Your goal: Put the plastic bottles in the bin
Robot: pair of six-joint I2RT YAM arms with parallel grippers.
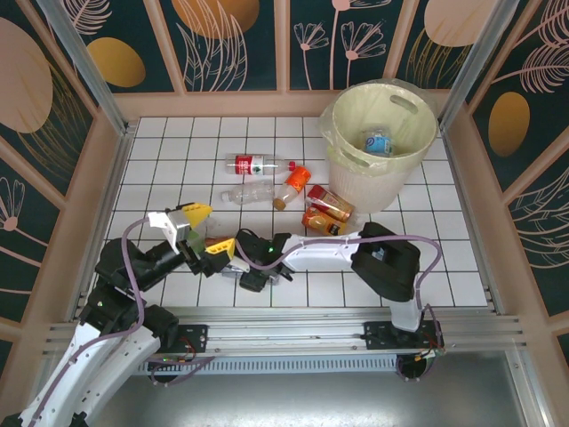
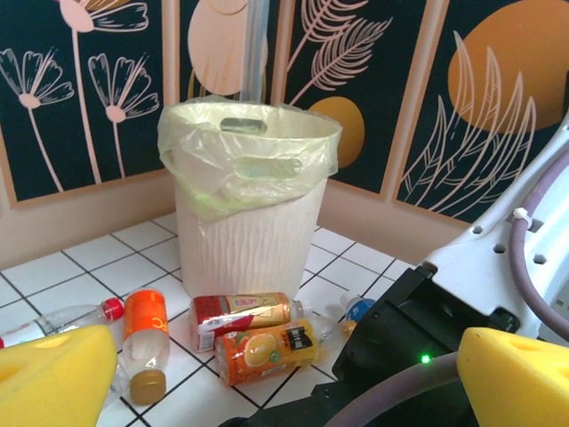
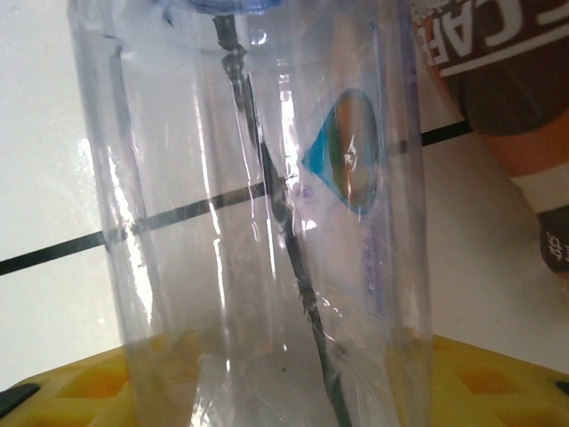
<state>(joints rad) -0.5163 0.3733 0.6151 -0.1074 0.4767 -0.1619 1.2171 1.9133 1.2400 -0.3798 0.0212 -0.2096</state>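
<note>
One step: clear bottle (image 3: 258,222) between right gripper (image 1: 242,269) jaws; cannot tell if clamped.
Left gripper (image 1: 209,229): jaws wide apart, empty.
Next: squeeze firmly, lift to bin (image 1: 356,178).

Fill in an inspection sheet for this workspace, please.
Surface: white tiled table, no spills seen.
Job's things: bin upright, one bottle inside; several bottles lying on the tiles beside it.
Clutter: nothing seen.
Grippers: left gripper open, holding nothing; right gripper around a clear bottle, grip unclear.
Cables: purple cable loops beside the left arm.
Surroundings: flower-patterned walls.
</note>
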